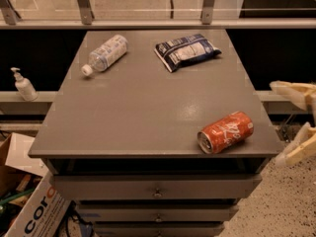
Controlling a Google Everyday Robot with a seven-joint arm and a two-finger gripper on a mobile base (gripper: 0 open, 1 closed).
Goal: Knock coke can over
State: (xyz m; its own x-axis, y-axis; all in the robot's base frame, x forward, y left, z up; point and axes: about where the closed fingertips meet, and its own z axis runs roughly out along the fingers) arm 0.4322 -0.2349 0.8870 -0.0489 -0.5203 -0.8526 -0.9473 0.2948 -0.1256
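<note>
Near the front right corner of the table [148, 107] lies the can [226, 132], on its side, red with white script. Its silver top faces left and a little toward the table's front edge, and its base points toward the right edge. It rests wholly on the table, close to both edges, and nothing touches it.

Off the table's right edge, level with the can, hangs the gripper [275, 124]. Its two pale fingers [292, 92] are spread wide apart and hold nothing. One finger reaches in toward the right edge further back. The other sits lower, just beyond the front right corner. Both are clear of the table, and the can is near them but apart. The arm behind them is cut off by the frame.

At the table's back left lies a clear bottle [105, 54], also on its side, its white cap pointing toward the left edge. At the back, right of the middle, a dark blue bag [186, 50] lies flat.

Under the table's front edge are drawers [157, 187] with small knobs. Left of the table, on a low ledge, a pump dispenser [23, 85] stands upright. Down by the table's front left corner sits a cardboard box [34, 211] with dark lettering. Speckled floor [276, 206] shows below the front right corner.
</note>
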